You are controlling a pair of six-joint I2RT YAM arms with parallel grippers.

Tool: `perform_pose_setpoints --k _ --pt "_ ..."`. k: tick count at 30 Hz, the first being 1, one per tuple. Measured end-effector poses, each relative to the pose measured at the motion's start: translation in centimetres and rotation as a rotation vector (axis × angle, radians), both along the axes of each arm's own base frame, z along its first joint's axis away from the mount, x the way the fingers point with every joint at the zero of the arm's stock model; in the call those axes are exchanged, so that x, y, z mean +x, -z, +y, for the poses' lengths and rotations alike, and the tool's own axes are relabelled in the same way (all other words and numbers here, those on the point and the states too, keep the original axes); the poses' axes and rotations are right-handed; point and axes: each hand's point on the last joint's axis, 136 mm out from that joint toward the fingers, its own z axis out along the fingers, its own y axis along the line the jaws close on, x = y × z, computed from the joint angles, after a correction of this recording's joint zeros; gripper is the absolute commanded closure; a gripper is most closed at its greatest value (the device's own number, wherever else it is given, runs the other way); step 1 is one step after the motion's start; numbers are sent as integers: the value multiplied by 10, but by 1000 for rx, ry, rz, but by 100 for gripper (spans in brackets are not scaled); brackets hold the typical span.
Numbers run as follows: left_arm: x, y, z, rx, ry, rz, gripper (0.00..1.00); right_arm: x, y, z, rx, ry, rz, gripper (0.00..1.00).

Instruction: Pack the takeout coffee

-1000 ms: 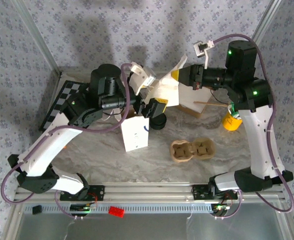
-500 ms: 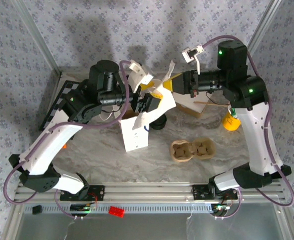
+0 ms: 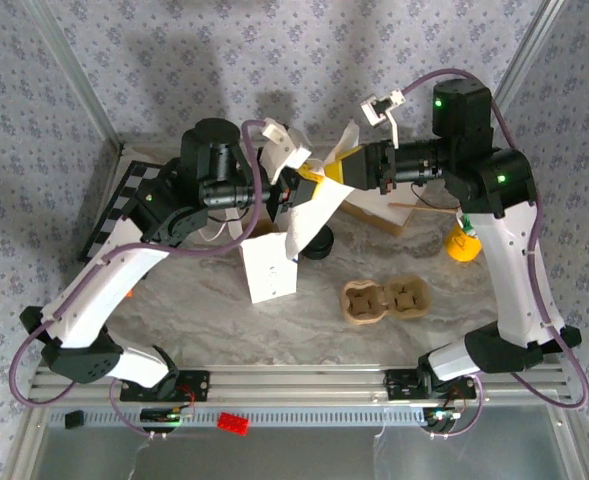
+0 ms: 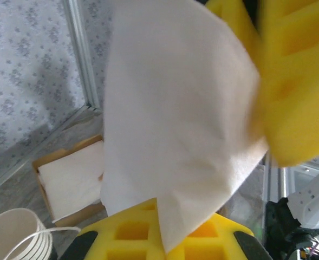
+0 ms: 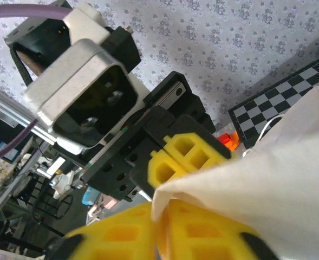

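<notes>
The standing bag (image 3: 270,268) is matt white paper with crisp folds. Above it, the white sheet (image 3: 316,205) looks like thin, soft paper, matt and creased. The yellow fingers (image 4: 148,238) against it are matt plastic moulded with square recesses. Right of the bag, the cup carrier (image 3: 386,299) is rough brown moulded pulp. Beyond the bag, the box (image 3: 394,222) is plain brown cardboard and the lid (image 3: 317,243) smooth black plastic. Under the bag, the tabletop (image 3: 204,310) has a smooth marble-patterned finish.
</notes>
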Motion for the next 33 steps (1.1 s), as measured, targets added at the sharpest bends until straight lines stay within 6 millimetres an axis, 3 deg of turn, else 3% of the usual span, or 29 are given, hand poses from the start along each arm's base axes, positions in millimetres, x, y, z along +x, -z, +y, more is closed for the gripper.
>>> perform_pose_setpoints --k 3,5,11,16,23,33 --pt "12 -3 12 -6 -104 21 100 1 -7 -4 5 46 -22 50" --pt "20 -7 23 -18 -190 45 100 3 -12 -8 6 99 -38 46" --pt "35 -24 70 -86 -487 156 100 -1 -23 -27 22 254 -75 42" --pt "39 -23 98 -130 -673 233 100 7 -8 -29 25 303 -28 41" --pt "66 7 110 -79 -885 301 100 31 25 -22 -4 334 83 45" --pt "106 69 127 12 -1086 414 100 41 35 -26 4 365 107 46"
